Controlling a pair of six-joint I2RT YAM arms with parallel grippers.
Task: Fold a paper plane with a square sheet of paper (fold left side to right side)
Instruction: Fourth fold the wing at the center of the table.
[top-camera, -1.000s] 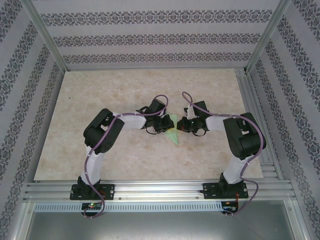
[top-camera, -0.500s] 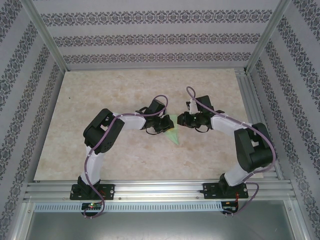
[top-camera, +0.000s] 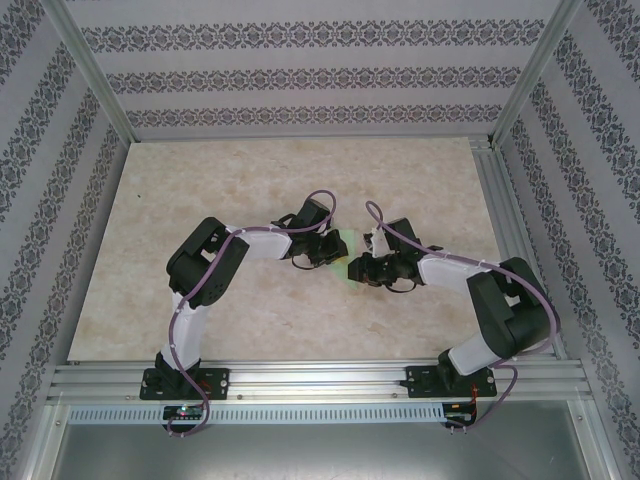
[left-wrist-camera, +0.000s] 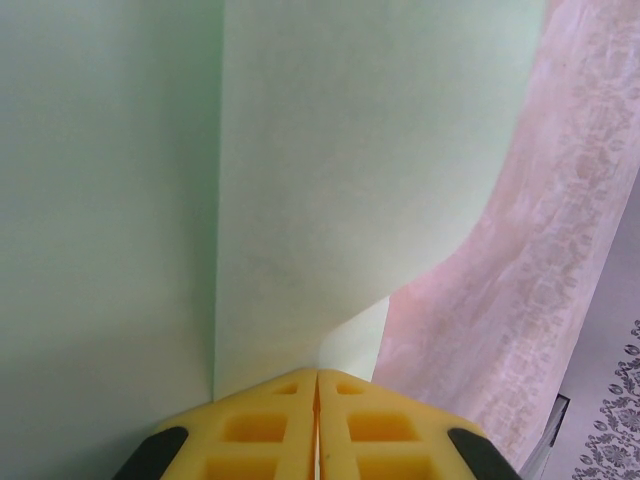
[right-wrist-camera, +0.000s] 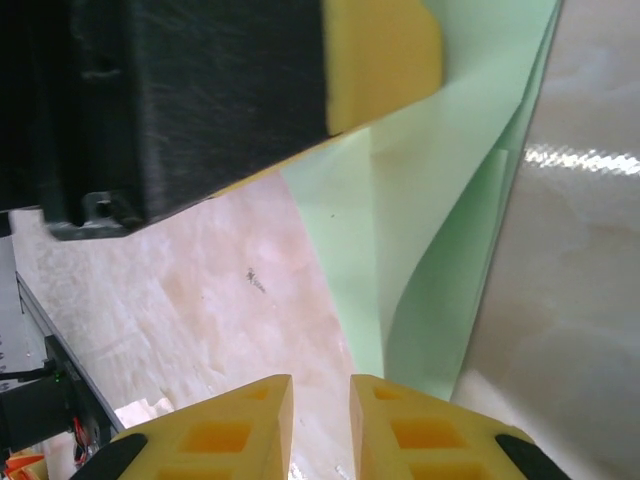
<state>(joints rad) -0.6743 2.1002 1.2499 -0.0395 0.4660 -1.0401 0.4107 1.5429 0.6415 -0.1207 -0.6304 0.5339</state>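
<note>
Since the right pincer (right-wrist-camera: 320, 385) was shut a second ago and now has a small empty gap between its tips, I'd guess it's lining up a fresh grab, so the left-to-right fold isn't flat yet. Green paper (right-wrist-camera: 430, 250) sits just ahead to its right, layers curling off the bench (right-wrist-camera: 200, 290), with the far end pinched in the closed left pincer (left-wrist-camera: 317, 378). Compared with the earlier frame, the right arm has swung in over the paper's pointed tip.
</note>
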